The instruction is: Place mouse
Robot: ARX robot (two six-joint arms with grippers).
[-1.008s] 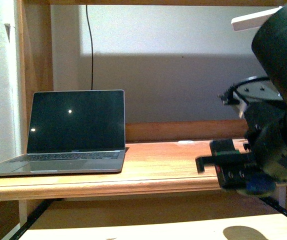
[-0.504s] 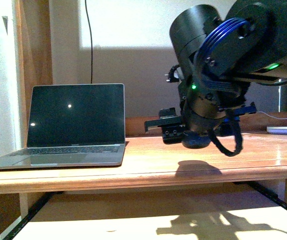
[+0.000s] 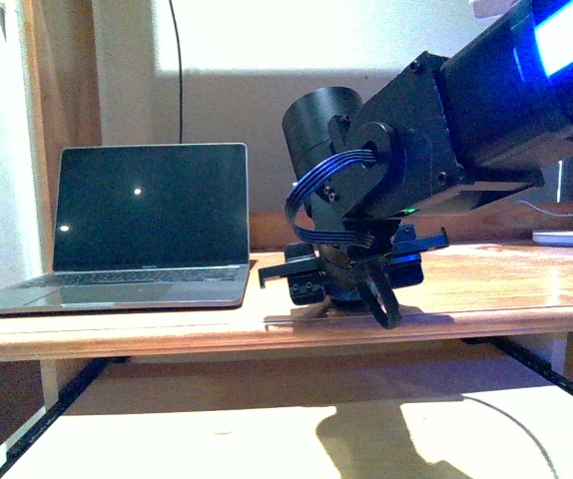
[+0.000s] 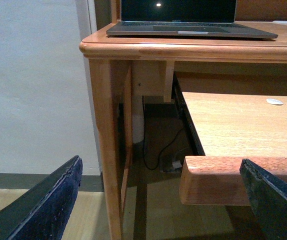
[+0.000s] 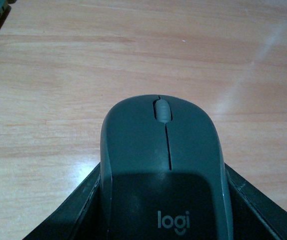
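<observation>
From the front, the open silver laptop (image 3: 147,235) with its dark screen stands at nine o'clock on the glossy wooden tabletop (image 3: 506,289). A thin black cable (image 3: 180,70) runs up the pale wall behind it towards twelve. The bulky black right arm (image 3: 446,140) reaches in from two o'clock, a loop of blue ribbon cable (image 3: 316,200) at its wrist. The right gripper (image 3: 341,289) is low over the tabletop near the centre, just beside the laptop's right edge. From here I cannot make out what it carries. A white object (image 3: 571,238) sits at three o'clock, and a lighter pull-out shelf (image 3: 267,439) lies at six.

In the left wrist view, the left gripper (image 4: 161,167) hangs off the desk's corner with its two dark fingers (image 4: 48,210) spread wide and nothing between them. Beyond are the wooden desk leg (image 4: 106,150) and the pull-out shelf (image 4: 233,120), which carries a small flat white disc (image 4: 274,102). The laptop (image 4: 183,27) sits up on the tabletop (image 4: 183,50).

In the right wrist view, the dark grey, low-domed plastic mouse (image 5: 163,150), with a scroll wheel and a "logi" mark, is clasped on both flanks by the right gripper (image 5: 164,190). Its nose points out over the bare tabletop (image 5: 133,50).
</observation>
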